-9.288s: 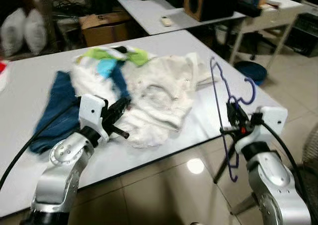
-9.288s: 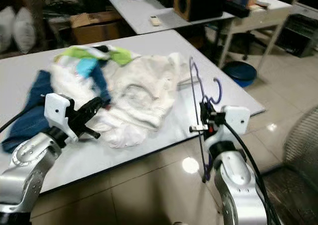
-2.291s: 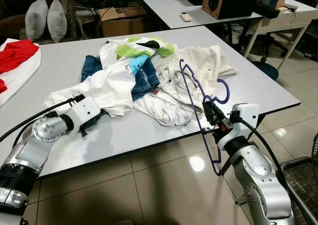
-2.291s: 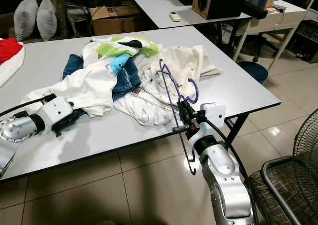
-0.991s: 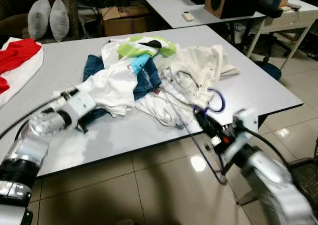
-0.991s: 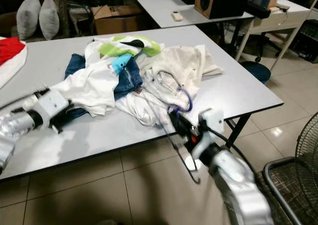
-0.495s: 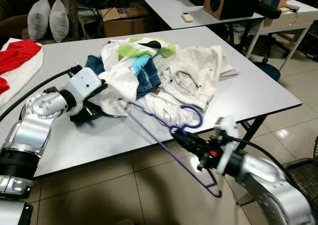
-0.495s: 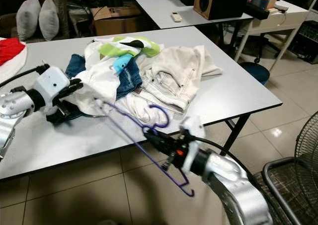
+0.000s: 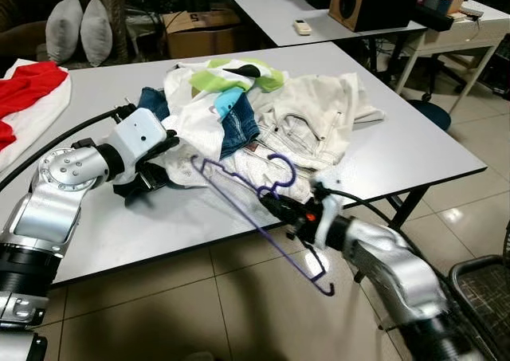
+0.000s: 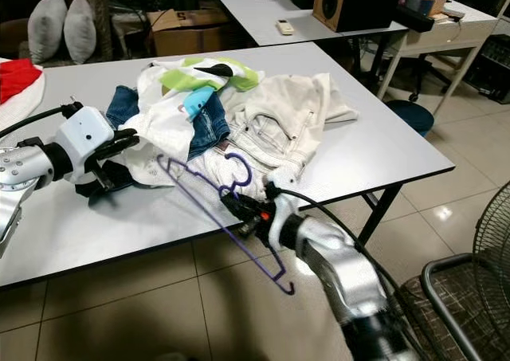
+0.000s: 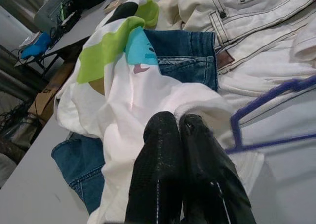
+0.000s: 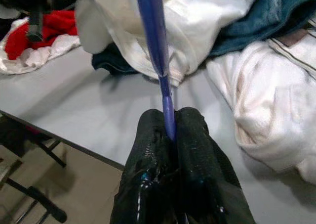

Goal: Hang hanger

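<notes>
A thin purple hanger (image 12: 152, 31) is held by its neck in my shut right gripper (image 9: 275, 207), just above the table's front edge. It lies tilted, hook (image 9: 287, 168) over the white trousers (image 9: 319, 114), its far corner reaching toward my left gripper (image 9: 165, 144). That gripper is shut on a fold of the white shirt (image 9: 195, 126), lifting it off the pile. In the left wrist view the black fingers (image 11: 163, 135) press together into the white cloth, with the hanger's corner (image 11: 276, 91) beside them.
The grey table (image 9: 414, 150) carries a heap of clothes: blue jeans (image 9: 239, 130), a green and white garment (image 9: 231, 78), a red cloth (image 9: 32, 82) at far left. Behind stand a second table with a speaker (image 9: 362, 2). A chair (image 9: 486, 273) stands on the tiled floor at right.
My right arm has swung the hanger from upright to a low tilt and carried it left toward the pile. The left gripper has lifted the white shirt's edge.
</notes>
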